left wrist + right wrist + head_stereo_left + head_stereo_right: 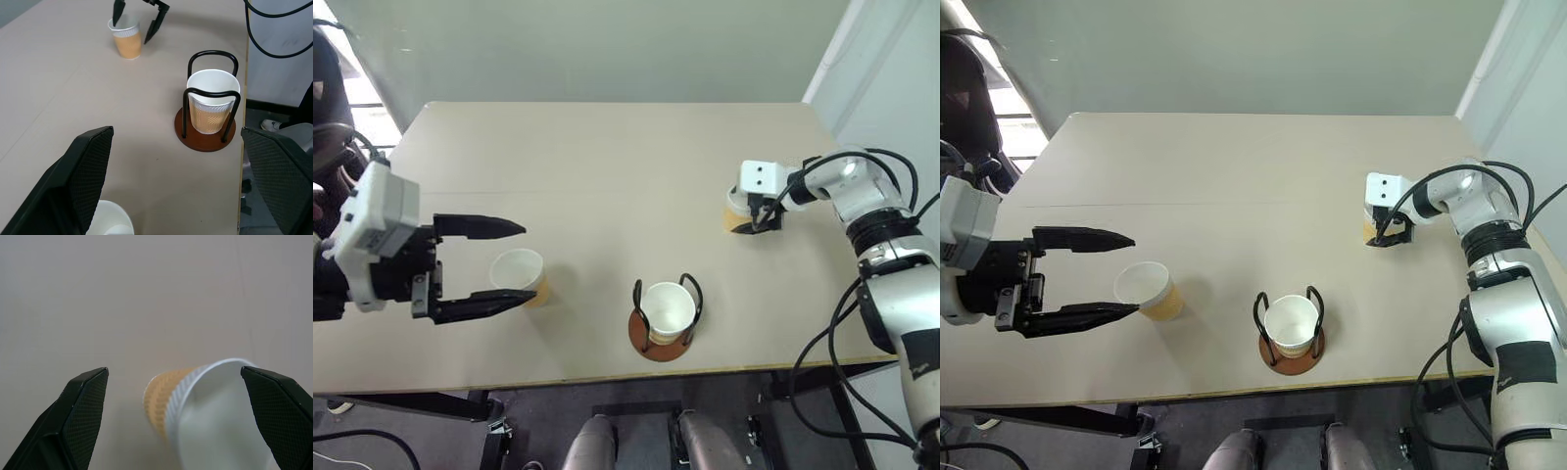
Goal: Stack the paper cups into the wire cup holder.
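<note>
My right claw gapes wide astride a yellow-tan paper cup, gripping nothing. My left claw is wide open, empty, beside another cup. The third cup stands in the black-wire, brown-based holder at the beige desk's near edge.

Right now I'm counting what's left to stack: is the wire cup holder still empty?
No, one paper cup already stands upright on the wire cup holder, between its two black loops.
</note>
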